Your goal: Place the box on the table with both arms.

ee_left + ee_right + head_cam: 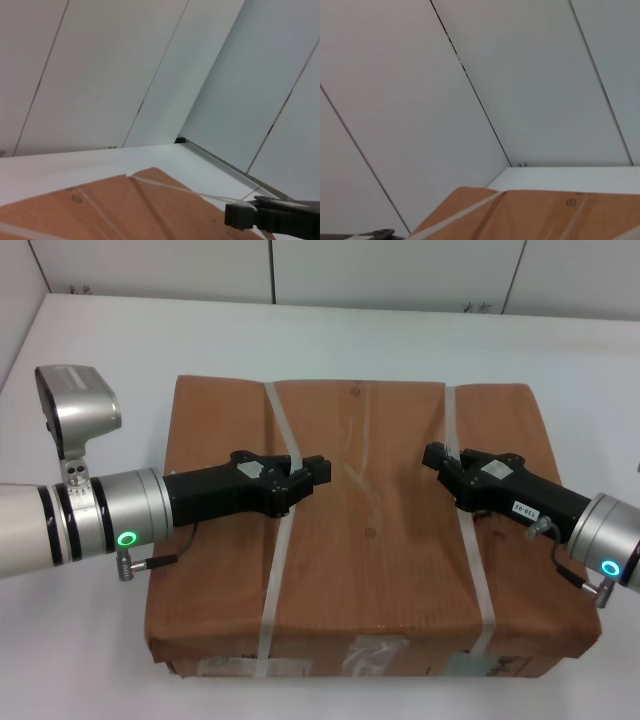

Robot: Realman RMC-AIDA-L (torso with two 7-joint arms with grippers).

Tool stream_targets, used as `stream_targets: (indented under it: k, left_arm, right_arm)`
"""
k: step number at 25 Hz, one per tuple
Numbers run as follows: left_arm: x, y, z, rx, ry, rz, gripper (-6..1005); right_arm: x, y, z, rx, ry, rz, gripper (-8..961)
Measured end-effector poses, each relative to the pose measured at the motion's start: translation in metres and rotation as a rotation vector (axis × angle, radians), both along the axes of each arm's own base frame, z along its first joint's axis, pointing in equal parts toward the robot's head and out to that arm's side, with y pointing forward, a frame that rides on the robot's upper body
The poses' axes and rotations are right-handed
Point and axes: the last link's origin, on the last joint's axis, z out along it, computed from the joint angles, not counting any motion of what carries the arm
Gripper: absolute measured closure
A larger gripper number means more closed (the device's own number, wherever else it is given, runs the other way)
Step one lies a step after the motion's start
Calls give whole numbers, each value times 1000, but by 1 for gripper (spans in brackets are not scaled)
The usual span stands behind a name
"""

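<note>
The box (370, 560), flat and wrapped in brown paper, lies across the white table (110, 350), with tape and labels on its near side. Two whitish straps run over its top. My left gripper (312, 472) reaches in from the left and is shut on the left strap (281, 560), which kinks at the fingers. My right gripper (438, 457) reaches in from the right and is shut on the right strap (474, 570). The paper creases towards both grippers. The box top also shows in the left wrist view (100, 210) and in the right wrist view (545, 215).
White wall panels (390, 270) stand behind the table's far edge. Bare tabletop surrounds the box on the left, right and far sides. In the left wrist view the other arm's gripper (272, 217) shows at the box's far side.
</note>
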Motion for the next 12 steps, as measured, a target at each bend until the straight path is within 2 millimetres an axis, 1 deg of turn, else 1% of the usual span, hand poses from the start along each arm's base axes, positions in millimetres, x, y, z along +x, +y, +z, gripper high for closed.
stream_targets:
  k: [12]
  left_arm:
    - [0, 0, 0, 2, 3, -1, 907]
  right_arm:
    - [1, 0, 0, 0, -3, -3, 900]
